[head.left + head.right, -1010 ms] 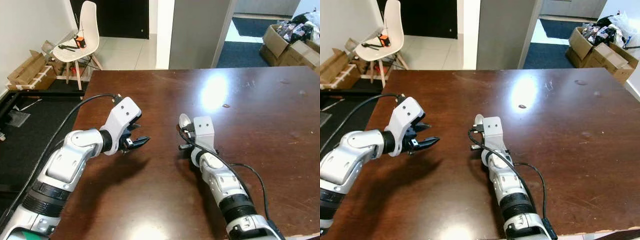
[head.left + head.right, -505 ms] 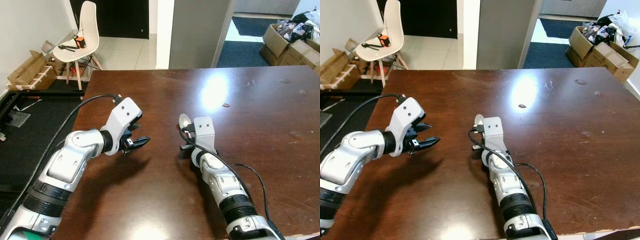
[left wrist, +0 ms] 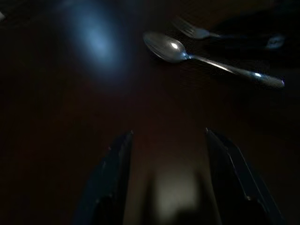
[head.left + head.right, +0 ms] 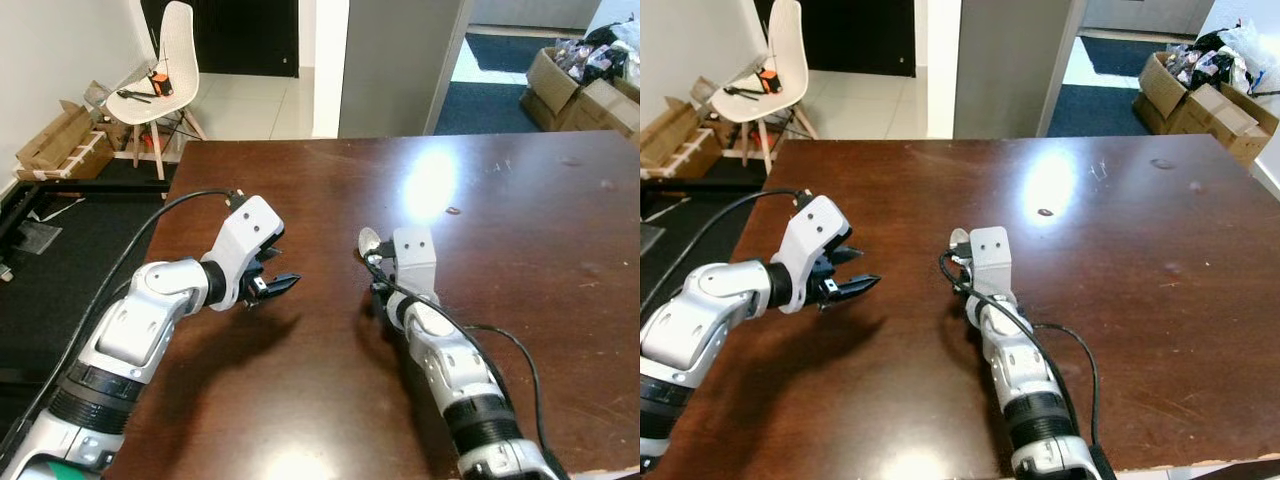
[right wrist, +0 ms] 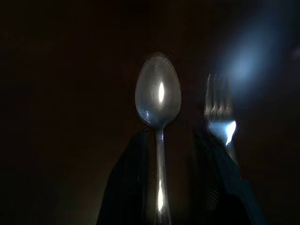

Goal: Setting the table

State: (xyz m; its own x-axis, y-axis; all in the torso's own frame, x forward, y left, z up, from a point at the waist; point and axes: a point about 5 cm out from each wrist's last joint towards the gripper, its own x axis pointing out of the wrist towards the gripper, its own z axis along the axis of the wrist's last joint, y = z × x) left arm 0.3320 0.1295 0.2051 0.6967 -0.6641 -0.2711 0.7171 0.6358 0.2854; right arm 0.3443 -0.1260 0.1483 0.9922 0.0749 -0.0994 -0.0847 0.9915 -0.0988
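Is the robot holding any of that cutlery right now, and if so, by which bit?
The right gripper straddles the spoon at its handle; a firm grip cannot be told. The left gripper is open, holding nothing.

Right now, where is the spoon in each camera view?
Left eye view: spoon bowl just beyond the right end effector, mid-table.
Right eye view: same place, bowl peeking left of the wrist housing.
Left wrist view: upper middle, handle running right.
Right wrist view: centre, between the fingers.
Shared landmark: fork alongside it.

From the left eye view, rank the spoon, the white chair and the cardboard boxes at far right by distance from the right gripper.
1. Spoon: at the right gripper, on the table.
2. Cardboard boxes: floor, beyond the table's far right corner.
3. White chair: far left, by the dark doorway.
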